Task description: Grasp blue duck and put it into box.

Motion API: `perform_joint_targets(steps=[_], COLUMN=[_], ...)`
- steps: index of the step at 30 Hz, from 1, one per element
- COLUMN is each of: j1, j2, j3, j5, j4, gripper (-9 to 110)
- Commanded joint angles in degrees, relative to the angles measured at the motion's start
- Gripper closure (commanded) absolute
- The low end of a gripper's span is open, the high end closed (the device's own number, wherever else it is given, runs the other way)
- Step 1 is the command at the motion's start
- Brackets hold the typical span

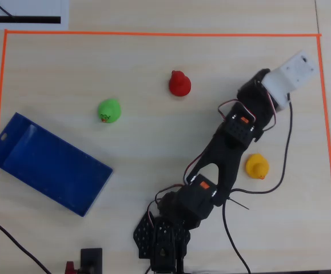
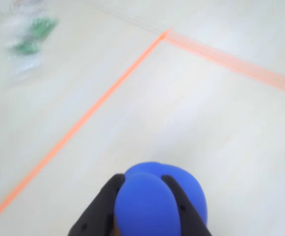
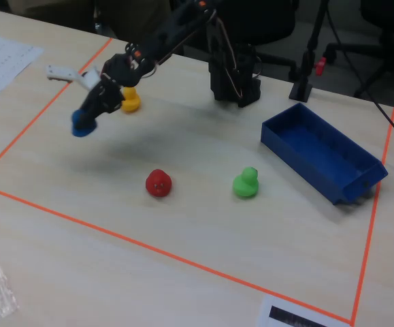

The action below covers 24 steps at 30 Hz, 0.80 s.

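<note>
The blue duck (image 2: 157,199), pinched between the gripper's (image 2: 143,196) fingers above the table's (image 1: 154,57) taped corner far from the box (image 3: 322,153), could slip during transfer because its rounded body offers little purchase.

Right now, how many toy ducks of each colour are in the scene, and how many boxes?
Small rounded blue toy duck, held in the gripper: 1
Red toy duck: 1
Green toy duck: 1
Yellow toy duck: 1
Dark-blue rectangular open box: 1
Total: 4 ducks and 1 box, 5 things.
</note>
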Motion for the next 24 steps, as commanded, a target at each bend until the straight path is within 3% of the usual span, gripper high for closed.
perform_joint_targets(steps=[1, 7, 12, 24], j1=[-14.77, -42.36, -62.31, -91.58], j2=[16.44, 21.53, 16.61, -5.8], j3=[-2.9, -8.88, -17.49, -38.85], j5=[8.09, 24.79, 36.04, 38.32], j4=[33.31, 57.48, 67.59, 76.11], gripper=[101, 101, 101, 101])
